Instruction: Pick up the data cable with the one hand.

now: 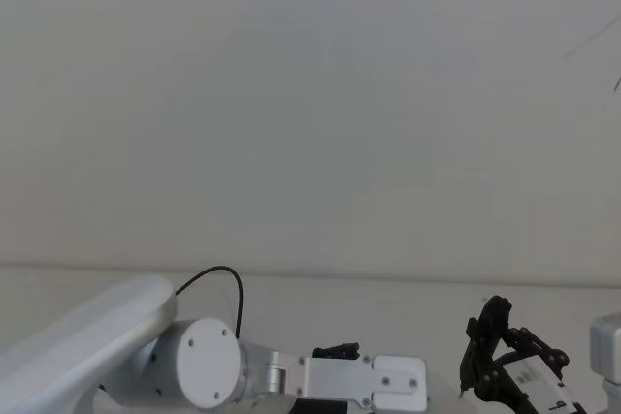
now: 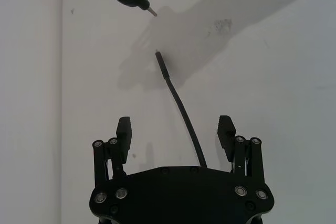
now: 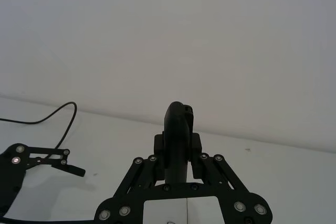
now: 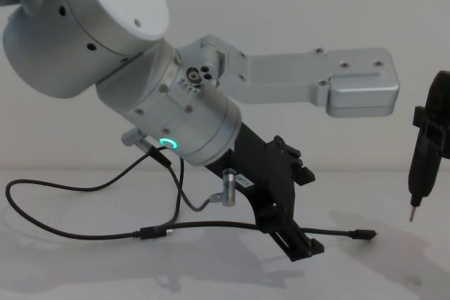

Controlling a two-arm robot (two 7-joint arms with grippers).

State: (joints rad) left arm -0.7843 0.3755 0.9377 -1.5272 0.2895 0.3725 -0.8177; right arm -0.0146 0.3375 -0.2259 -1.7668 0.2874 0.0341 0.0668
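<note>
White counter [image 4: 70,272] fills the bottom of the chest view.

Left arm [image 4: 105,26] is the biggest thing in the chest view. It comes in at upper left and angles down to centre, with the green ring light [image 4: 167,143] lit on the silver wrist cylinder.

Left gripper [image 2: 176,125] is low over the counter at lower centre of the chest view. Jaws are wide apart. In the left wrist view the cable runs through the gap and touches neither jaw. From the chest view I can't tell whether the lower jaw tip is on the counter or just above it.

Right gripper [image 3: 178,148] is at bottom right of the head view. Jaws look clamped on a slim black tool [image 4: 429,145]. The tool hangs upright at the right edge of the chest view, pale tip down and clear of the counter.

Data cable [image 4: 211,225] lies partly on the counter. It loops at far left of the chest view, runs right along the lower middle and passes under the left gripper. Its plug [image 4: 362,234] sits right of centre, near the tool tip but apart from it.

Grey wire [image 4: 191,205] sags below the left wrist, with a silver barrel connector [image 4: 228,187] at its end, above the cable.
</note>
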